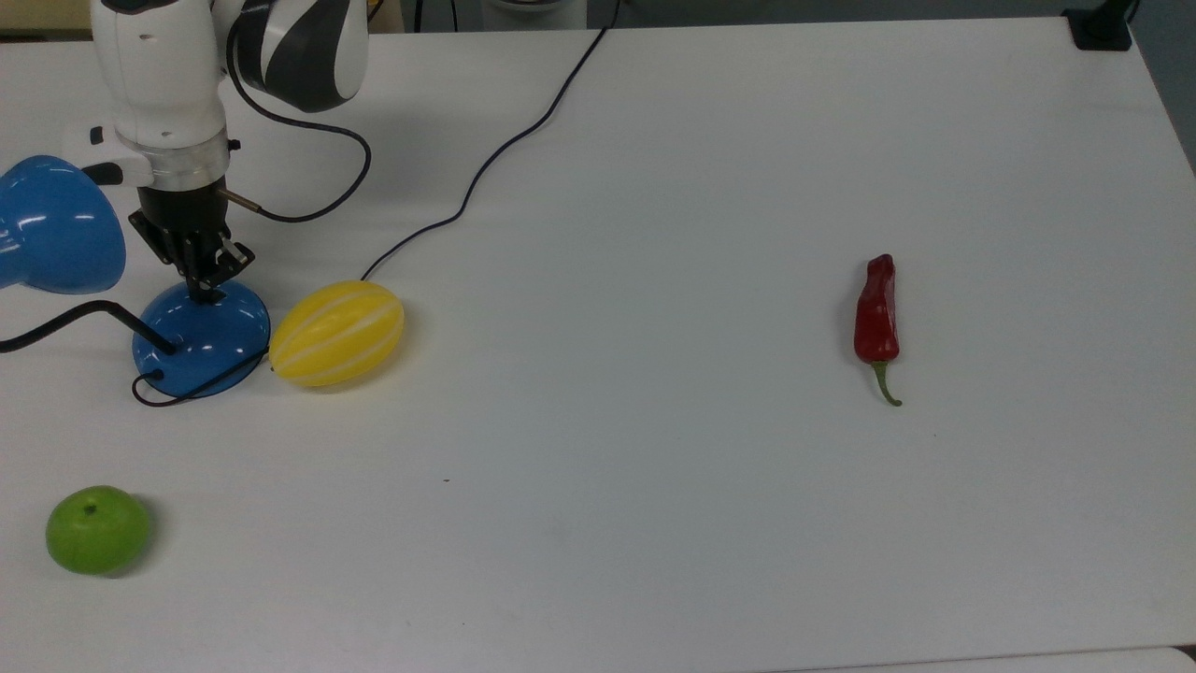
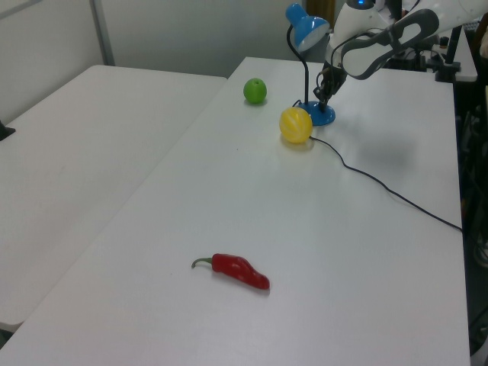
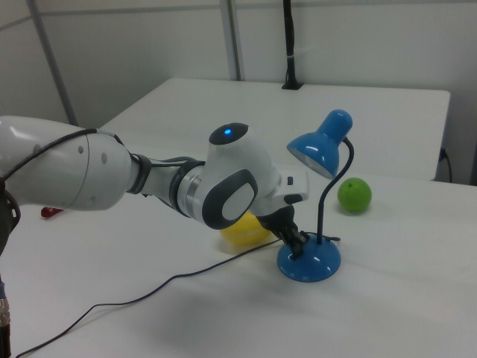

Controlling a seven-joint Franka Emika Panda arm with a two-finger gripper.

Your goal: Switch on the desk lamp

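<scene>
The desk lamp is glossy blue, and its dome base [image 1: 207,341] stands at the top view's left. A black neck [image 1: 89,313] bends up to its shade [image 1: 51,224]. My gripper [image 1: 200,288] slants down with its closed fingertips touching the far top of the dome, where the switch is hidden beneath them. The left view has the gripper [image 2: 322,97] just above the base [image 2: 320,116], under the shade [image 2: 306,27]. In the right view the fingers [image 3: 297,246] rest on the base [image 3: 309,262] beside the neck.
A yellow striped melon [image 1: 337,333] lies against the base on the top view's right. The lamp's black cord [image 1: 486,164] runs off toward the far table edge. A green apple [image 1: 97,528] sits near the front left corner and a red chili [image 1: 876,313] lies far right.
</scene>
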